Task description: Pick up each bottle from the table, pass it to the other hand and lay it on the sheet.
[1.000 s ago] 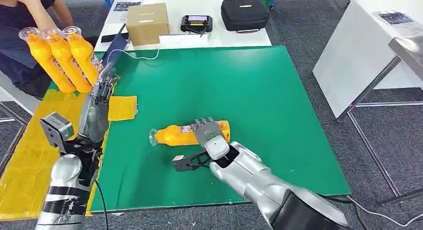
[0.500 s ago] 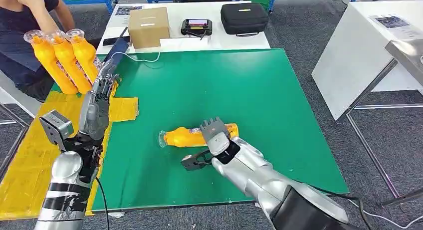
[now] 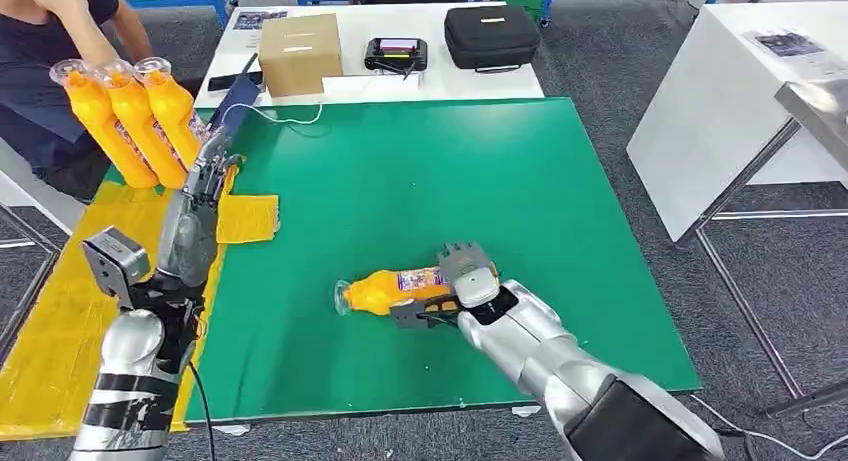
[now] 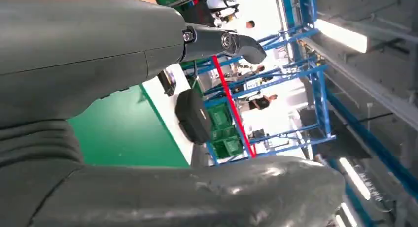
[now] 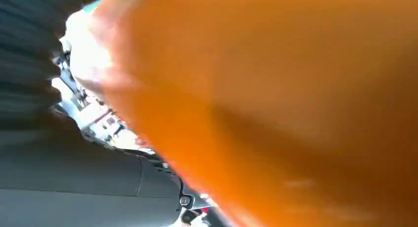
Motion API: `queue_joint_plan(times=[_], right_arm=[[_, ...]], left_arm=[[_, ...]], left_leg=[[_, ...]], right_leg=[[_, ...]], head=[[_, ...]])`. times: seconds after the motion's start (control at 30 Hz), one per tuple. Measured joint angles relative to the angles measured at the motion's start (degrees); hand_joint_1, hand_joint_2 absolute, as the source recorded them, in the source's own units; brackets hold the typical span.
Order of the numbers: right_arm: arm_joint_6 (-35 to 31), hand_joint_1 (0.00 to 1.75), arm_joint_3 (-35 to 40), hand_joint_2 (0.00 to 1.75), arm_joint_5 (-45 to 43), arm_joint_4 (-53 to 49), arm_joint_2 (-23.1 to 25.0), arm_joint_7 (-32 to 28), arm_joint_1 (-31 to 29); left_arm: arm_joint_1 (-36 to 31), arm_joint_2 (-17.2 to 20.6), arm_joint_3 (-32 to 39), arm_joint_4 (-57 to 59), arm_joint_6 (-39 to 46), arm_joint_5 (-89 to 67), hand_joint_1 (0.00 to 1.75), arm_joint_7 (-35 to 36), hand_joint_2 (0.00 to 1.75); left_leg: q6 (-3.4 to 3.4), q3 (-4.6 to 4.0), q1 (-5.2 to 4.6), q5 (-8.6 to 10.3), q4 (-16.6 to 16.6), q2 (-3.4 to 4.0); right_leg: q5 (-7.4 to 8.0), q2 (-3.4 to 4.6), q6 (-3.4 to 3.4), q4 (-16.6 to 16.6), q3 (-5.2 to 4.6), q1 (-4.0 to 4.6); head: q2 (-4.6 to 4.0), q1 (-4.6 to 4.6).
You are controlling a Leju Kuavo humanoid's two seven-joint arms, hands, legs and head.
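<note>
- Left hand [image 3: 205,176] is raised at the left edge of the green counter [image 3: 400,171], fingers extended and apart, holding nothing; it stands just beside the three orange bottles [image 3: 130,121] that stand together in front of a person [image 3: 50,21] at far left.
- Yellow sheet [image 3: 60,311] lies along the left side of the counter, partly under the left arm; one corner overlaps the green surface.
- Left wrist view: grey cover and thumb of the left hand [image 4: 148,49] with open space past them, nothing between thumb and fingers.
- Orange bottle [image 3: 395,289] lies on its side near the front of the counter, cap end pointing left, label mid-body.
- Right hand [image 3: 455,286] is open over the base end of this bottle, fingers on top.
- Handling, as a judgement: filled, so moderately heavy; a smooth, rigid-looking plastic body, likely slippery and prone to roll or pivot. A hold on the base end leaves the neck end unsupported; a hold around the labelled middle should balance better and leave room for the other hand.
- Right wrist view: blurred orange bottle surface [image 5: 276,104] very close to the lens; dark cover of the right hand [image 5: 44,153] alongside; finger contact not readable.
- Hidden: the bottle's base behind the right hand; the underside contact; the person is cut off by the frame.
</note>
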Motion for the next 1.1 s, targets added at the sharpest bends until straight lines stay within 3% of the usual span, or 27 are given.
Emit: queue_joint_plan(times=[0.03, 0.33, 0.83, 0.97, 1.1], right_arm=[[-0.5, 1.75, -1.1, 1.75, 0.2, -0.2, -0.4, 0.2, 0.3], [3.9, 1.75, -9.5, 1.75, -2.7, -1.4, -2.4, -7.5, 1.4], [8.9, 1.75, -16.8, 1.75, -17.0, -1.6, -5.5, -20.4, 0.9], [7.5, 1.75, -20.8, 1.75, -25.6, -2.1, -5.7, -23.0, 1.9], [-5.0, 1.75, -26.5, 1.75, -37.9, -10.5, -4.0, -24.3, 8.4]], left_arm=[[0.4, 0.2, 0.0, -0.4, 0.1, -0.3, 0.0, 0.2, 0.0], [1.2, 1.8, 1.2, -1.2, -0.4, -0.7, 0.0, 0.6, 0.0], [-1.3, 2.9, 0.2, 0.8, -1.1, 1.6, 0.0, -0.5, 0.0], [0.0, 3.0, 0.2, 0.7, 0.0, 2.7, 0.0, -0.6, 0.0], [3.5, 2.3, 0.9, -2.7, 2.1, 2.8, 0.0, 2.3, 0.0]], left_leg=[[0.0, 0.01, 0.0, 0.0, 0.0, 0.0], [0.0, 0.24, 0.01, -0.01, 0.0, 0.07], [-0.09, 0.28, 0.06, -0.15, 0.0, 0.12], [-0.1, -0.01, 0.06, -0.13, 0.0, 0.24], [-0.11, -0.22, 0.07, -0.12, 0.0, 0.36]], right_leg=[[-0.06, 0.0, -0.09, 0.0, 0.02, 0.0], [-0.11, 0.03, -0.04, 0.0, 0.12, -0.01], [-0.05, 0.08, -0.05, 0.0, 0.24, 0.04], [0.05, 0.21, -0.03, 0.0, 0.55, 0.07], [0.04, 0.31, -0.03, 0.0, 0.35, 0.17]], head=[[0.0, -0.02], [0.0, 0.0], [0.0, -0.02], [0.0, 0.02], [0.0, -0.02]])
